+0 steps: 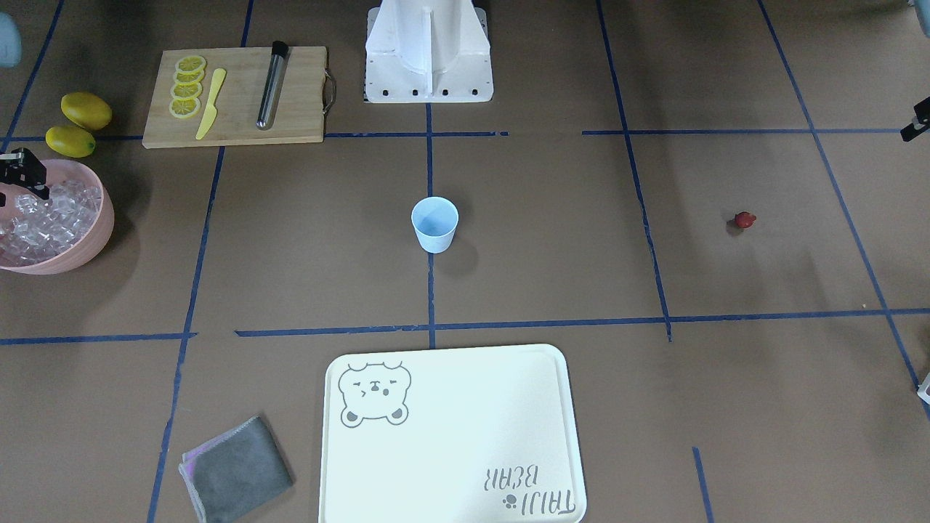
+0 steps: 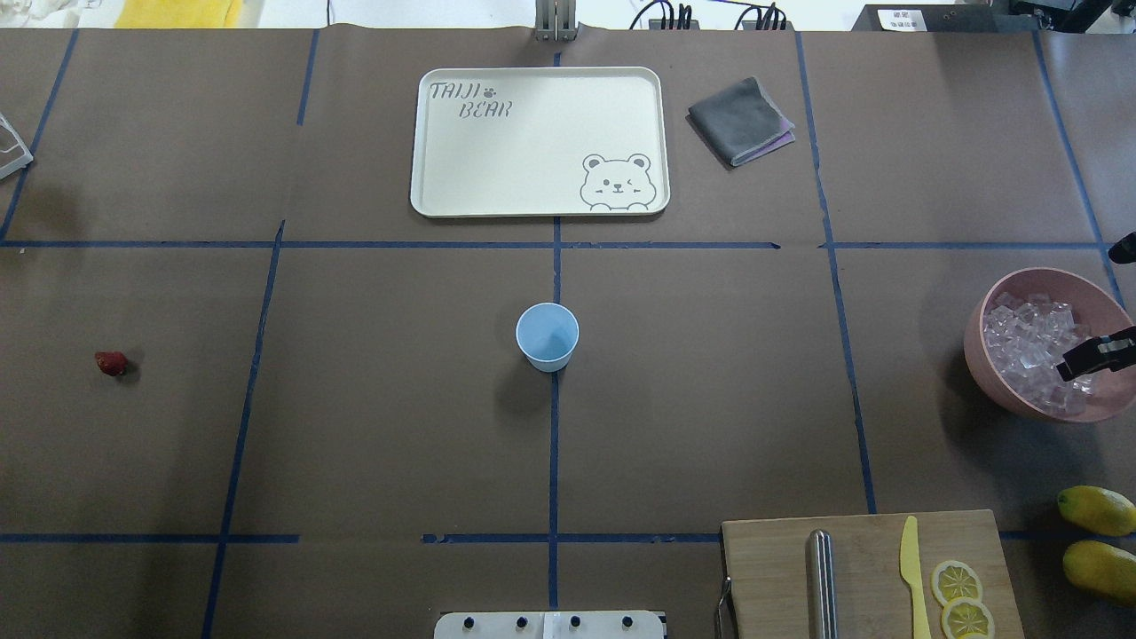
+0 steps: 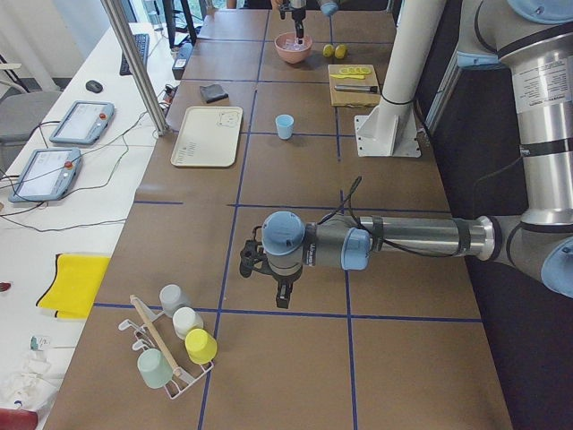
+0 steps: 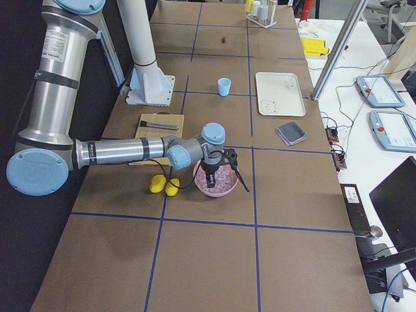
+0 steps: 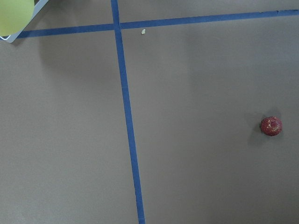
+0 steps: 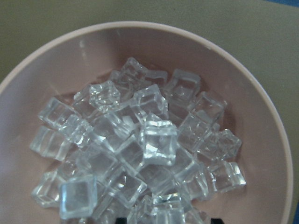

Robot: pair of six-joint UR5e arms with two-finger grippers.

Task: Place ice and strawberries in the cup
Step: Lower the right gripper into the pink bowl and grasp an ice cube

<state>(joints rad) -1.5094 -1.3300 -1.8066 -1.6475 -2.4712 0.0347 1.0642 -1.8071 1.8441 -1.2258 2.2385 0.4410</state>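
**Ana:** One strawberry [image 2: 111, 362] lies far out on the left of the tabletop [image 2: 355, 399]. It is small, dark red, rounded and pitted, alone on the matte brown paper crossed by blue tape.

**Ben:** And the left claw [image 3: 276, 288]?

**Ana:** It hangs above the paper on a level arm, pointing down. Its wrist view has the berry near the right edge and none of the fingers, so the berry lies off to one side, untouched. I cannot tell whether that claw is spread or closed.

**Ben:** In the middle?

**Ana:** The cup [image 2: 548, 335], smooth pale-blue plastic, tapered, upright on a tape line, with nothing showing inside. It stands well apart from both claws.

**Ben:** Further right?

**Ana:** A round pink bowl [image 2: 994, 382] with a dull finish, heaped with ice [image 2: 1029, 351]: clear, glassy cubes with soft edges, tumbled at all angles.

**Ben:** Is the right claw [image 2: 1076, 362] on them?

**Ana:** It hangs over the bowl, close above the heap. Two dark fingertips [image 6: 121, 220] show at the bottom of its wrist view, set apart, gripping no cube. I cannot tell whether they touch the ice.
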